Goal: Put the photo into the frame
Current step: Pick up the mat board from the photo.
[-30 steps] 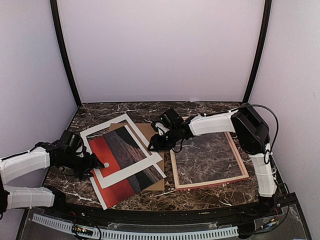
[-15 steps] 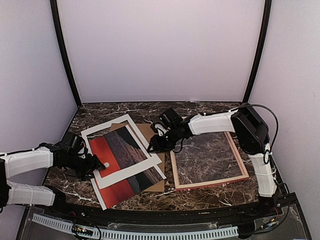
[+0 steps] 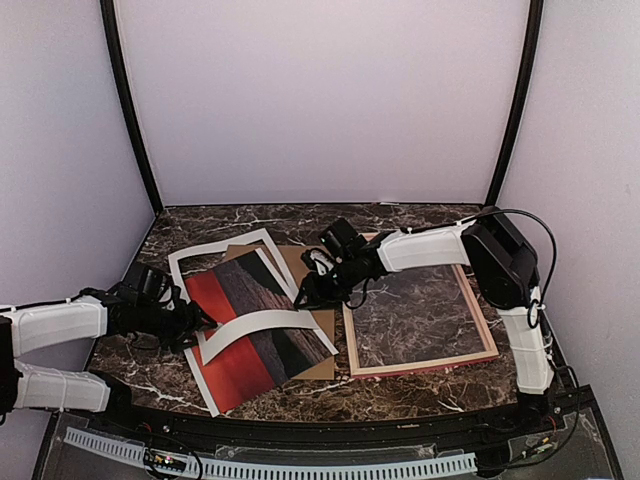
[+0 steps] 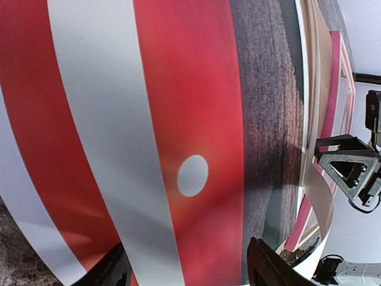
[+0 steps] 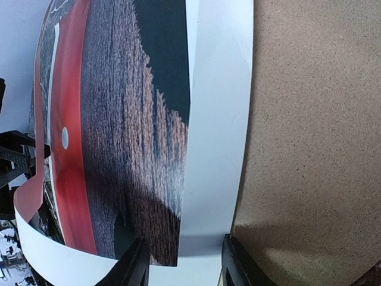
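Photo (image 3: 238,362) lies bowed upward over the brown cardboard (image 3: 322,328), at 9 o'clock from the frame (image 3: 420,368). Left gripper (image 3: 197,320) sits at the photo's 9 o'clock edge, jaws spread. Right gripper (image 3: 303,293) sits at its 2 o'clock edge, jaws spread astride the white border.

Photo (image 3: 250,310) lies left of centre on the desk (image 3: 420,225), its right part on the backing board (image 3: 296,262), its middle bowed up. Frame (image 3: 420,364) lies flat on the desk, just right of the board. My left hand (image 3: 195,322) is at the photo's left edge. My right hand (image 3: 305,290) is at its right edge, between photo and frame.
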Controlling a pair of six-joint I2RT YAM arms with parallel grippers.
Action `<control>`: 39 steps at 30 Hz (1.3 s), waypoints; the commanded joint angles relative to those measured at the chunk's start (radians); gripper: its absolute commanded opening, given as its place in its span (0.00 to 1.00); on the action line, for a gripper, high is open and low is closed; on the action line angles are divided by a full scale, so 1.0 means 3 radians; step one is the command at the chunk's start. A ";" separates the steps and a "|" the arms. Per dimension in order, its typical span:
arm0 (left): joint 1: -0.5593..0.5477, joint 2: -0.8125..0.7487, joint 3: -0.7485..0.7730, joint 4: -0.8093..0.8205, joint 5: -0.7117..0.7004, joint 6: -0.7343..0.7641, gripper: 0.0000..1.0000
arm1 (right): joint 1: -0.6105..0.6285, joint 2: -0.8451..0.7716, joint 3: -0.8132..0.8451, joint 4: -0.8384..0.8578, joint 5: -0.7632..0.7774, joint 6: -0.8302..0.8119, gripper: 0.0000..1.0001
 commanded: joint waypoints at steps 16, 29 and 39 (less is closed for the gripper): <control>-0.0015 0.0194 0.0290 0.0212 -0.0072 0.0350 0.42 | 0.0059 0.0016 -0.0155 -0.0077 -0.0042 0.0044 0.42; -0.0017 0.0379 0.0567 -0.0175 -0.0346 0.0759 0.21 | 0.0056 -0.0068 -0.0125 -0.0080 -0.0007 0.0024 0.49; -0.0015 0.0283 0.0593 -0.0249 -0.0449 0.0990 0.19 | -0.0011 -0.0200 0.0039 -0.0243 0.0152 -0.0078 0.61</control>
